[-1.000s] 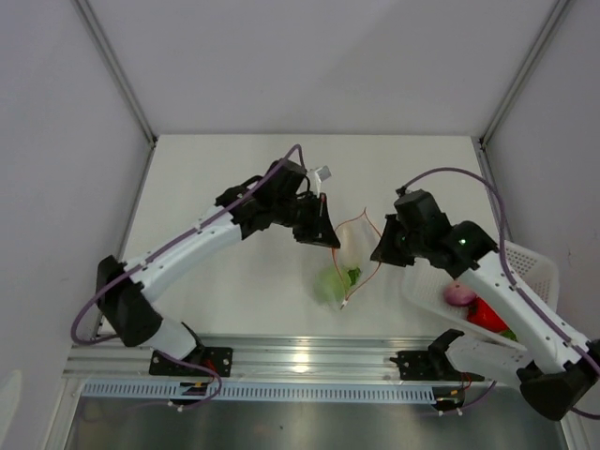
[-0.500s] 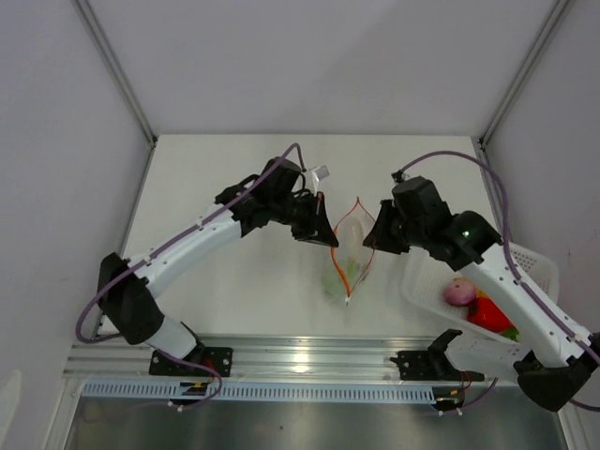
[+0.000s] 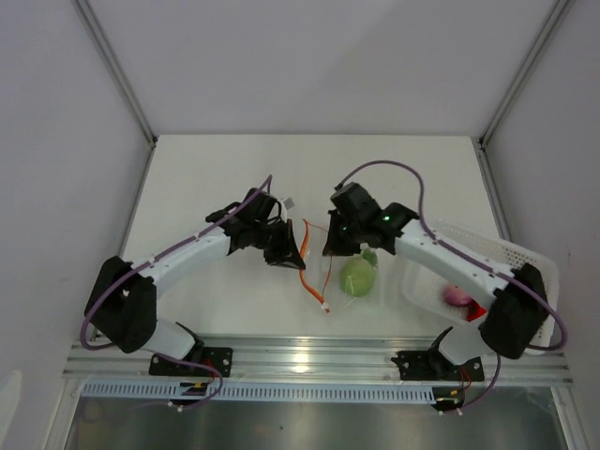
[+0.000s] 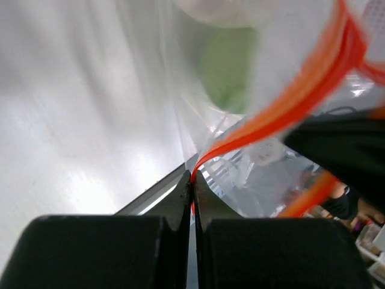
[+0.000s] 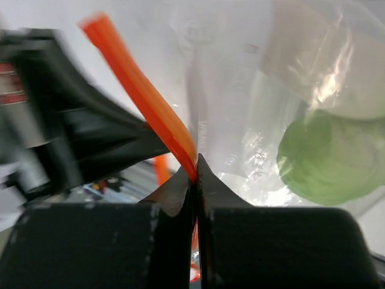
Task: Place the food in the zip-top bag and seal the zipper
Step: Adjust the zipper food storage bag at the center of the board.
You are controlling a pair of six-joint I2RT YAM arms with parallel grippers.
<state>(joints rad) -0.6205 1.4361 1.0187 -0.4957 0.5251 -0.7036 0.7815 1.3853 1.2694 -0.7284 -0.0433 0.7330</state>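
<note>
left end effector (image 4: 192, 180) was clamped tight on the zipper (image 4: 289, 102) | right end effector (image 5: 197, 171) was pinched onto the same red-orange strip, close beside the left | zip-top bag (image 3: 349, 272) hung below them over the tabletop (image 3: 216, 169), green round fruit (image 3: 357, 277) inside | pink one (image 3: 457, 296) and red pepper (image 3: 476, 310) lay in the white basket (image 3: 525, 258)

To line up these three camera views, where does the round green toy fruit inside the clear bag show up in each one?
Top external: the round green toy fruit sits just right of centre, in the lower half.
Left wrist: a blurred green patch, top centre, behind the clear crinkly plastic bag.
Right wrist: right edge, mid-height.
Shared landmark: the thin red-orange zipper strip, in all three.
</note>
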